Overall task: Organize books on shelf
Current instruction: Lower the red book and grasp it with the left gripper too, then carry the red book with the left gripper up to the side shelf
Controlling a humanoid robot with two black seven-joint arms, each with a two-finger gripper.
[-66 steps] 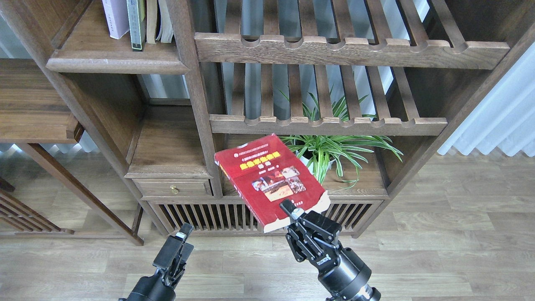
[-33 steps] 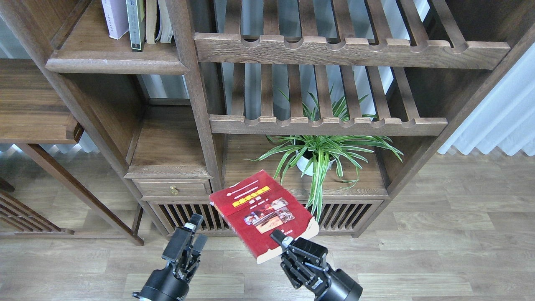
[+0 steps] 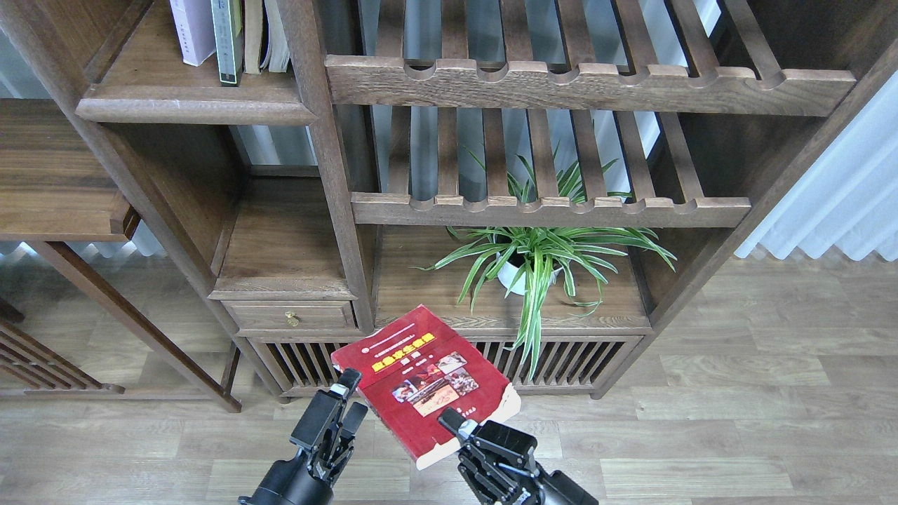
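Note:
The dark red book [image 3: 421,382], with small photos and a yellow title, is held low in front of the cabinet's base, cover up and tilted. My right gripper [image 3: 456,424] is shut on its near right corner. My left gripper [image 3: 349,398] is open, its fingers right beside the book's left edge. The shelf [image 3: 196,109], a solid dark-brown board with a rounded front edge, is at the top left. On it stand the pale lavender-white book [image 3: 193,28] and the black and yellow-green book [image 3: 228,38], upright, next to some tan volumes [image 3: 270,35].
Two slatted racks with scalloped rails [image 3: 561,84] fill the middle and right of the cabinet. A potted spider plant [image 3: 540,259] stands on the low board just behind the red book. A small drawer [image 3: 291,315] is at lower left, and a side table [image 3: 56,182] at far left.
My right gripper has brought the red book down and to the left, away from the plant. My left gripper has moved right and up to the book's left edge.

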